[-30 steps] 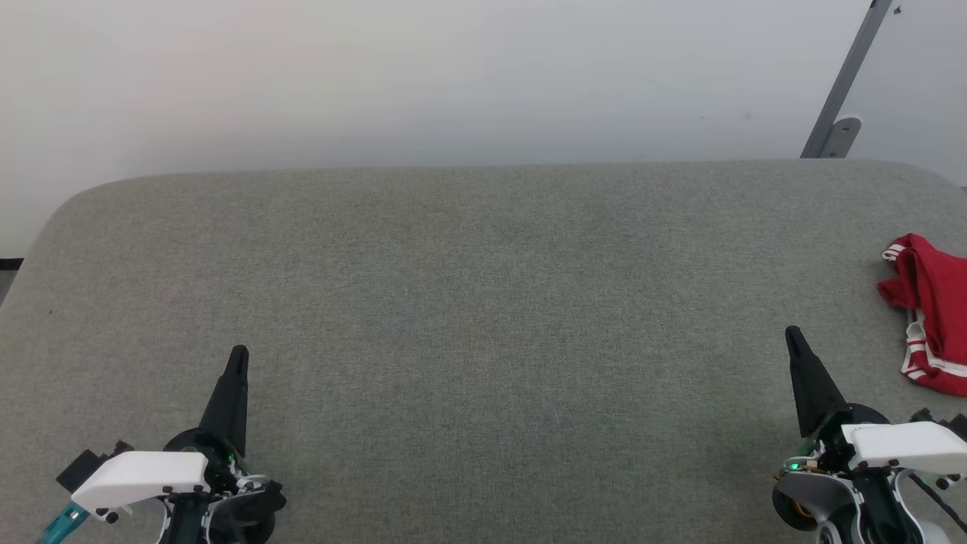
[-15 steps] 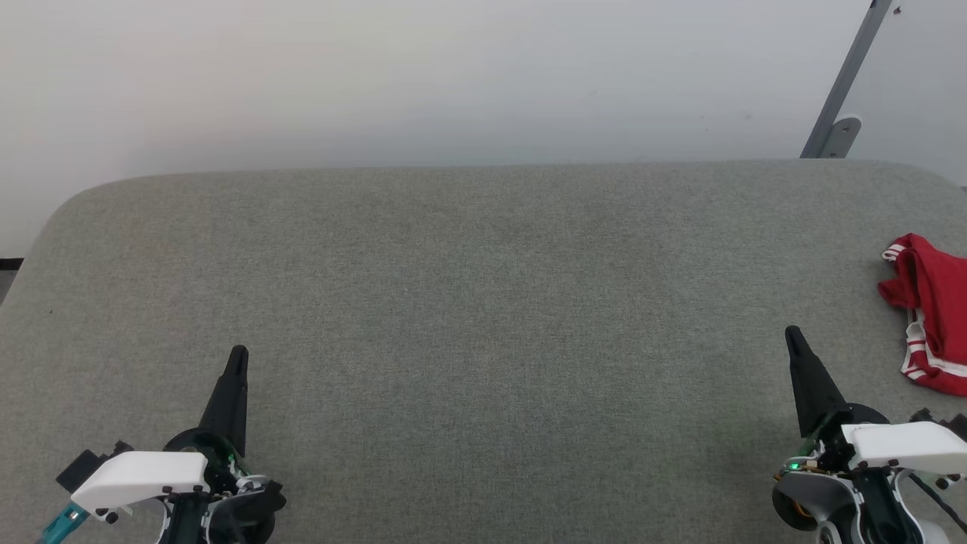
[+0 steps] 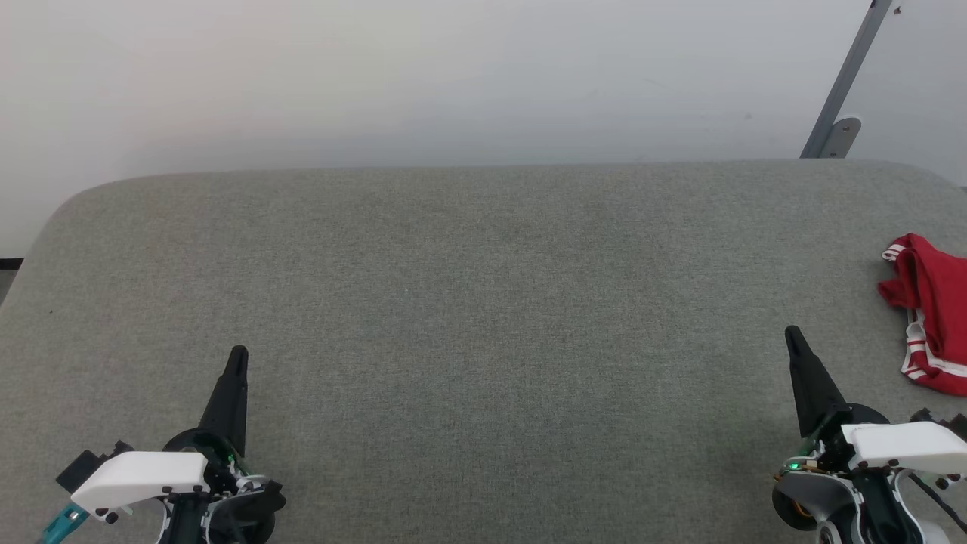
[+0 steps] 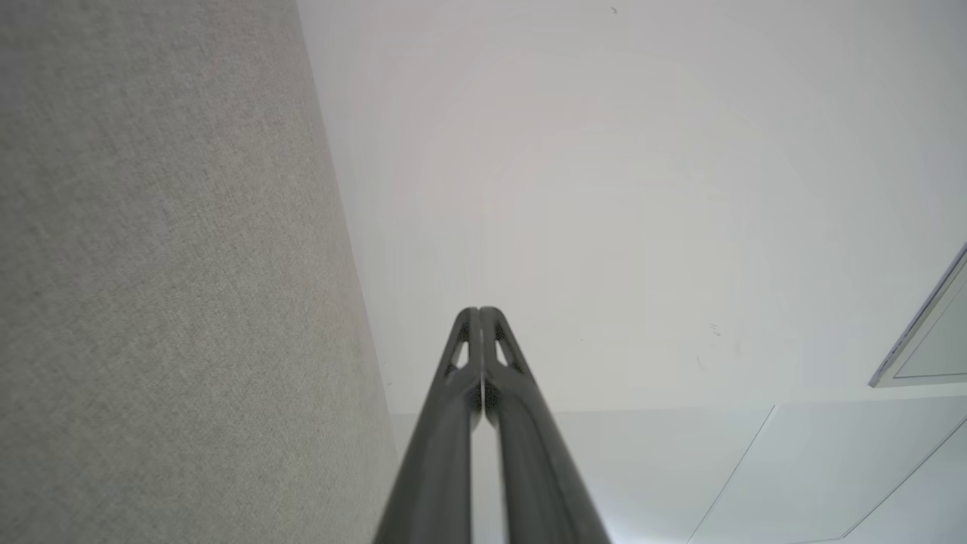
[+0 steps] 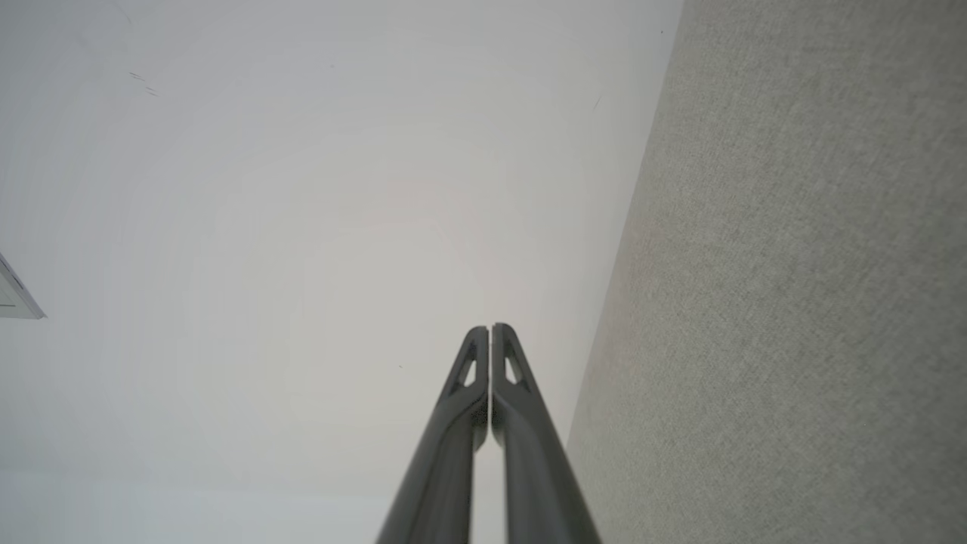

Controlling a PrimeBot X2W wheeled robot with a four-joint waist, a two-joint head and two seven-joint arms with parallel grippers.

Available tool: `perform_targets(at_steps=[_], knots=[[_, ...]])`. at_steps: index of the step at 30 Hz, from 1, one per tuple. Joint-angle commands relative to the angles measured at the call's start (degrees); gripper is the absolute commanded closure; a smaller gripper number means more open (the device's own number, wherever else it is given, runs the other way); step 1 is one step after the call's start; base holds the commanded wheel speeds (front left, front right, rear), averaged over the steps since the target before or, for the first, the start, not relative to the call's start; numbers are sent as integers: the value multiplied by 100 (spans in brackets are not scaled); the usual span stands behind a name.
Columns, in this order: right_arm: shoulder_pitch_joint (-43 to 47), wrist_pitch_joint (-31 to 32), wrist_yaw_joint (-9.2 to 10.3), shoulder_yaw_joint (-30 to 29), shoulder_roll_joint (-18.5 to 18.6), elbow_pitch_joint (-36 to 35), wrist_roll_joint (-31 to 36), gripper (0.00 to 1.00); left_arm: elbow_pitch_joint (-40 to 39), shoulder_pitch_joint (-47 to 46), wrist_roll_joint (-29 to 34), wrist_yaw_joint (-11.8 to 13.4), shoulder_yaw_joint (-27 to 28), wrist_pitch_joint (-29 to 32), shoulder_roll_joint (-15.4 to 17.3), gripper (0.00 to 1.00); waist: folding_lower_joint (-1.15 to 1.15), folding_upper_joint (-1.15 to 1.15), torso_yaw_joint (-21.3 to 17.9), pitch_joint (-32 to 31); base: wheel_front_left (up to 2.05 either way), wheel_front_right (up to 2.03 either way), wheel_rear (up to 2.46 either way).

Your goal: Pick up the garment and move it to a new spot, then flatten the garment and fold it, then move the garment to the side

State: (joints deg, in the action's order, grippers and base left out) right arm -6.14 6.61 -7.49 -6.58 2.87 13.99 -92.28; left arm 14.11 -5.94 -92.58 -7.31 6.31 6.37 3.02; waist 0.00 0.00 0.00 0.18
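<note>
The red shirt (image 3: 935, 302), folded at my right, runs off the view's edge; I cannot make out its front. The table (image 3: 483, 249) is cut off at its near edge and right end too.

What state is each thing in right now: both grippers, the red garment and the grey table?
left gripper: shut, holding nothing, fingers pressed together.
right gripper: shut, holding nothing, apart from the garment.
garment: folded somewhat loosely, lying on the table near its right end, partly cut off by the picture's edge, not held.
table: grey fabric top, bearing the garment.
</note>
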Motion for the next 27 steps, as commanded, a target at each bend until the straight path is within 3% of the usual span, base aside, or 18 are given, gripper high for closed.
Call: perform_targets(at_steps=[1,27], knots=[[-27,10,0,1,-11,14,-20,100,0,-70,9,-32,14,29,-7,100,0,0,0,0,0,0,0],[-27,9,0,1,-11,14,-21,100,-1,-71,18,-33,21,37,-11,100,0,0,0,0,0,0,0]])
